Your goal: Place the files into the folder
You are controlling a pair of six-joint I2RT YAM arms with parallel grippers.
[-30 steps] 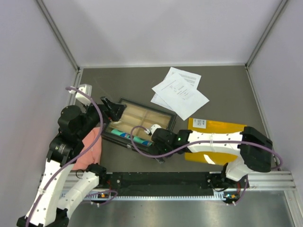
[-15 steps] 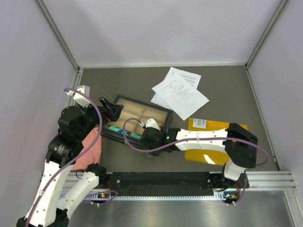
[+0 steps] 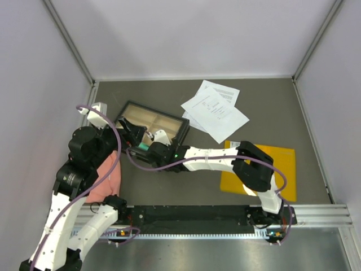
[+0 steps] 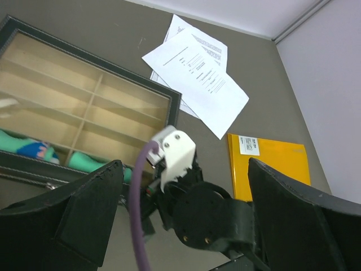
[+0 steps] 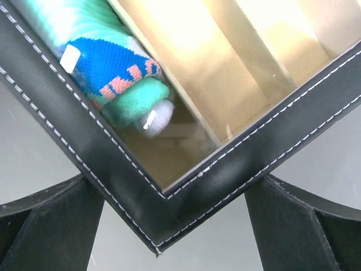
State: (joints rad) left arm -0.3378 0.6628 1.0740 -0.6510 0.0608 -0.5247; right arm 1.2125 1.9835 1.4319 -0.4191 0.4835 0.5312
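Observation:
The files (image 3: pixel 214 108) lie overlapping at the back of the table, white sheets with black print, also in the left wrist view (image 4: pixel 197 79). Nearer and to their right lies the flat yellow folder (image 3: pixel 285 158), with my right arm crossing its left part; its white label shows in the left wrist view (image 4: pixel 276 164). My right gripper (image 3: pixel 149 149) is far left of the folder, open, with a corner of the black box between its fingers (image 5: pixel 175 231). My left gripper (image 3: pixel 135 132) hangs open and empty over the box's left side (image 4: pixel 183 226).
The black compartment box (image 3: pixel 152 121) sits left of the files and holds rolled teal socks (image 5: pixel 113 73). A pink cloth (image 3: pixel 107 175) lies by the left arm. Grey walls close in the table on three sides.
My right arm has swept left over the folder. The black box has slid up and left with it, away from the folder. The left arm has barely moved.

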